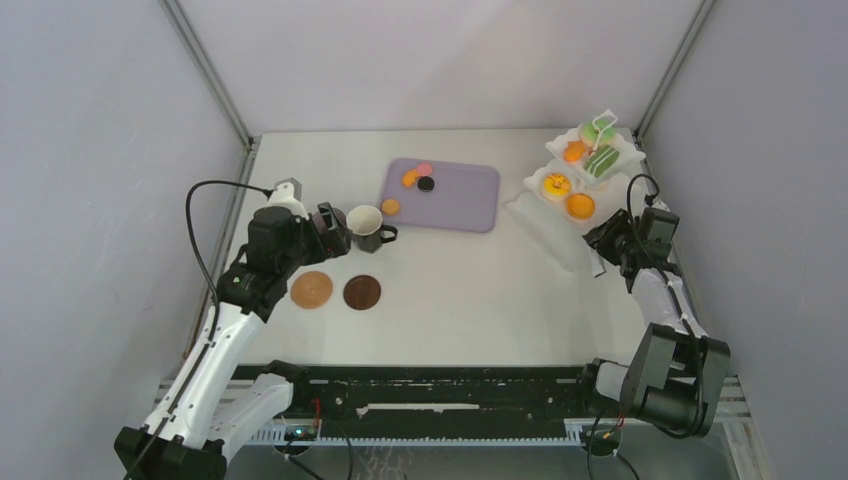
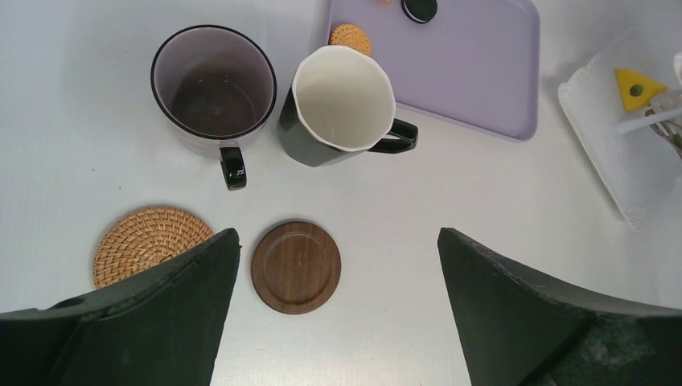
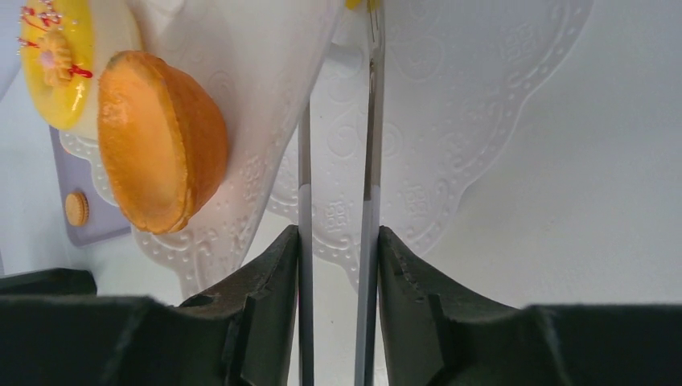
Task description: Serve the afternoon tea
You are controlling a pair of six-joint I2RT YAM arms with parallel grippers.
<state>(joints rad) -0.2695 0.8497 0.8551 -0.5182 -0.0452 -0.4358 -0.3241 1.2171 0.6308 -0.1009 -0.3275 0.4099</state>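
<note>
The mauve mug (image 2: 213,88) and the dark mug with a white inside (image 2: 344,100) stand side by side on the table; the dark mug also shows in the top view (image 1: 365,225). A woven coaster (image 1: 311,290) and a dark wooden coaster (image 1: 362,292) lie nearer, both empty. My left gripper (image 1: 330,230) is open and empty above the mugs, over the wooden coaster (image 2: 296,267) in its wrist view. The white stand (image 1: 585,175) holds several sweets, including an orange tart (image 3: 161,141). My right gripper (image 1: 605,240) is partly open around the white tongs (image 3: 371,121) beside the stand's lowest tier.
The lilac tray (image 1: 470,200) lies at the back centre with a black macaron (image 1: 426,185), a pink one (image 1: 424,168) and an orange one (image 1: 409,178). A biscuit (image 1: 390,207) lies at its near left edge. Grey walls close in the table on three sides.
</note>
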